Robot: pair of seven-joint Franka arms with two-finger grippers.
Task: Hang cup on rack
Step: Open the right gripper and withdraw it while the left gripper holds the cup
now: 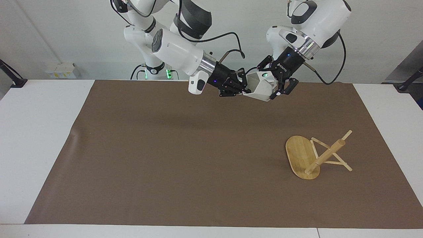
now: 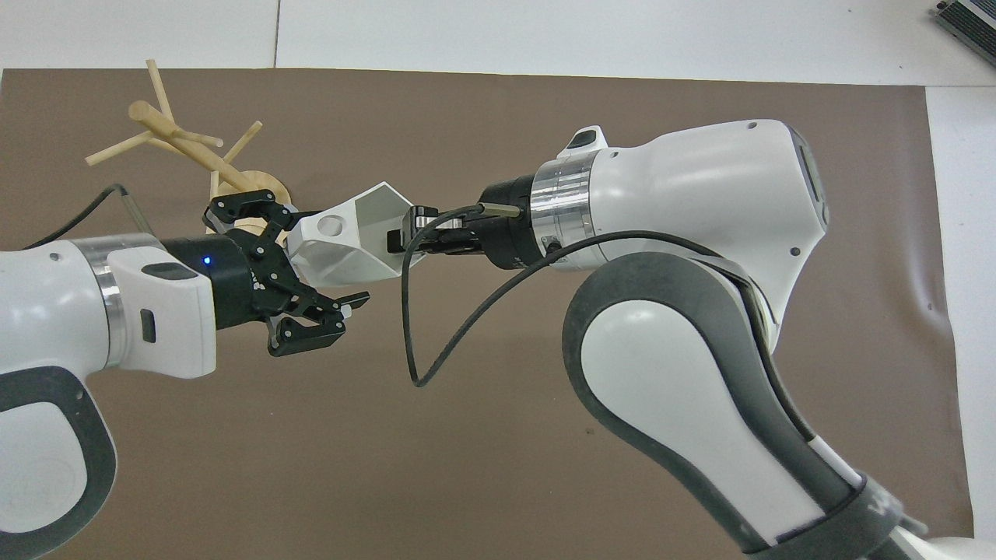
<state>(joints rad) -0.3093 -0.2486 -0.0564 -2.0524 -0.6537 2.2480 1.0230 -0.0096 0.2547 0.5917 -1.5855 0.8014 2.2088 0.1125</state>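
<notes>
Cup (image 1: 261, 86) held in the air above the middle of the mat, right gripper (image 1: 244, 88) clamped on its rim. Left gripper (image 2: 323, 264) at the handle end, jaws apart. Rack (image 1: 317, 155) lies tipped over: hanging may fail unless it is righted.

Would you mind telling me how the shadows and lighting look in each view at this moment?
Facing view: even, soft light; a faint wide shadow on the mat under the arms, a small one beside the rack. Overhead view: no strong glare; the cup is bright white, its inside slightly shaded.
</notes>
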